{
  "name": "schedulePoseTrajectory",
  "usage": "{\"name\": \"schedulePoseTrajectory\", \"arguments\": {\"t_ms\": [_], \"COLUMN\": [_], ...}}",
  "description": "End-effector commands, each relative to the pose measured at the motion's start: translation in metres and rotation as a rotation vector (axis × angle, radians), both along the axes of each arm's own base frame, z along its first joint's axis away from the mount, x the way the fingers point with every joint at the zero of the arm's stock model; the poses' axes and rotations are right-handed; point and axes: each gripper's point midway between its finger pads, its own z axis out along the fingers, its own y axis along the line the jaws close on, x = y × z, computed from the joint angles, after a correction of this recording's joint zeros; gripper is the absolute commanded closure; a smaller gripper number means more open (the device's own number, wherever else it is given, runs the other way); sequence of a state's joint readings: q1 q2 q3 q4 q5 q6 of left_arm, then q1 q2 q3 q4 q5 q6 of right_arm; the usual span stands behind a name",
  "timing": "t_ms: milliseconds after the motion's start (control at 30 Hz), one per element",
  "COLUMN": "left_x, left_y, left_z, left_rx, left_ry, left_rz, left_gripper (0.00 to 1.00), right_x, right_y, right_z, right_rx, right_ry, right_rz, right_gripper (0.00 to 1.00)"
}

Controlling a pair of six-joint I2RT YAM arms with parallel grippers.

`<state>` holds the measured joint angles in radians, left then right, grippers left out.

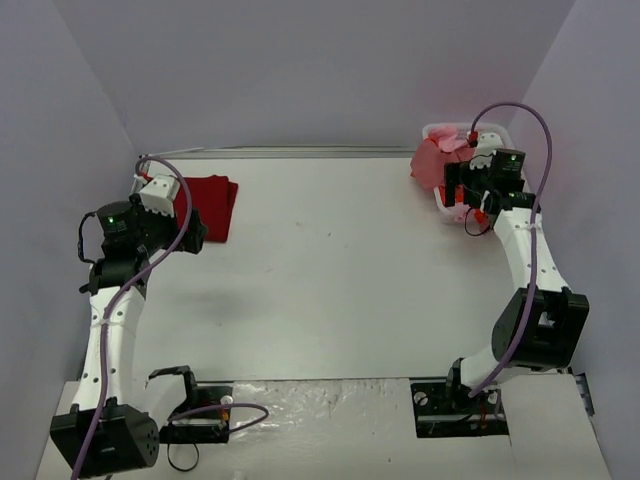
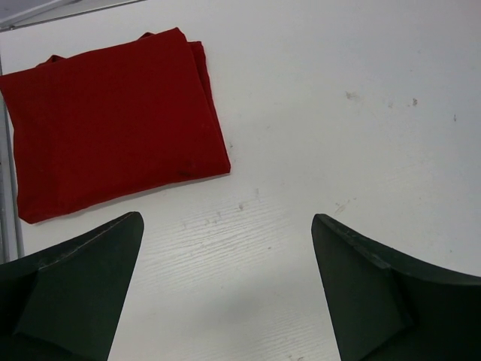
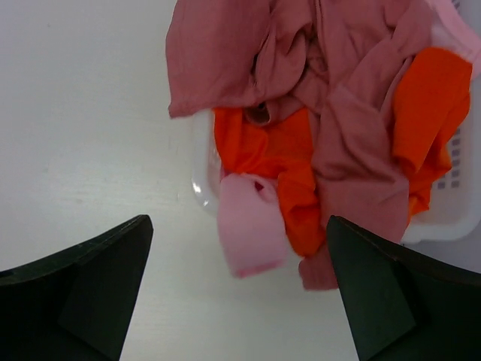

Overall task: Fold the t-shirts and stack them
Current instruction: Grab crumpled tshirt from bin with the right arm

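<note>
Nearest the camera, the two arms rise from their bases at the near edge of the white table (image 1: 330,270). The left arm (image 1: 105,330) reaches up the left side and the right arm (image 1: 525,250) up the right side.

The left gripper (image 2: 227,218) has its jaws spread wide and holds nothing; only bare table shows between its fingers. Just ahead of it and off to one side lies the crimson t-shirt (image 2: 113,124). It is folded into a flat, neat rectangle at the far left of the table, close to the left wall, and nothing touches it.

The right gripper (image 3: 239,219) is likewise wide open and empty, hanging above the table just in front of the white lattice basket (image 3: 451,218). The basket stands at the far right corner and is heaped with loose, unfolded shirts.

Closest to the gripper, the light pink t-shirt (image 3: 248,226) droops over the basket's near rim towards the table. Behind it, the orange t-shirt (image 3: 263,143) shows in the middle of the heap and again at the basket's other side. The rose-red t-shirt (image 3: 353,150) is crumpled across the top of the pile. One part of it spills past the rim on the side towards the table's middle, and a strip trails down over the near rim beside the pink one.
</note>
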<state>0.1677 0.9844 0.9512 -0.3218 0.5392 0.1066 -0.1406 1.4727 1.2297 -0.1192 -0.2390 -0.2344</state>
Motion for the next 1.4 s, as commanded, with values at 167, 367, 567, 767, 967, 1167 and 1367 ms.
{"name": "schedulePoseTrajectory", "arguments": {"t_ms": [167, 367, 567, 767, 967, 1167, 1367], "left_x": [0.0, -0.001, 0.0, 0.004, 0.004, 0.005, 0.006], "left_y": [0.012, 0.011, 0.012, 0.014, 0.014, 0.013, 0.011], "left_z": [0.008, 0.004, -0.008, -0.018, -0.022, -0.029, -0.033], "left_rx": [0.012, 0.015, 0.02, 0.018, 0.021, 0.016, 0.013], "left_ry": [-0.048, -0.036, -0.01, 0.021, 0.029, 0.047, 0.06], "left_rz": [0.034, 0.025, 0.018, 0.017, 0.01, -0.001, -0.011], "left_gripper": [0.06, 0.06, 0.06, 0.06, 0.06, 0.06, 0.06], "right_x": [0.085, 0.122, 0.157, 0.175, 0.188, 0.193, 0.192], "right_y": [-0.031, -0.038, -0.027, -0.008, 0.0, 0.005, 0.005], "right_z": [-0.018, -0.056, -0.071, -0.075, -0.089, -0.109, -0.119], "right_rx": [-0.093, -0.127, -0.097, -0.042, -0.032, -0.026, -0.031], "right_ry": [0.007, 0.062, 0.055, 0.042, 0.053, 0.085, 0.102], "right_rz": [-0.078, -0.082, -0.028, 0.031, 0.049, 0.063, 0.07], "right_gripper": [0.05, 0.08, 0.1, 0.21, 0.52, 0.62, 0.99]}}
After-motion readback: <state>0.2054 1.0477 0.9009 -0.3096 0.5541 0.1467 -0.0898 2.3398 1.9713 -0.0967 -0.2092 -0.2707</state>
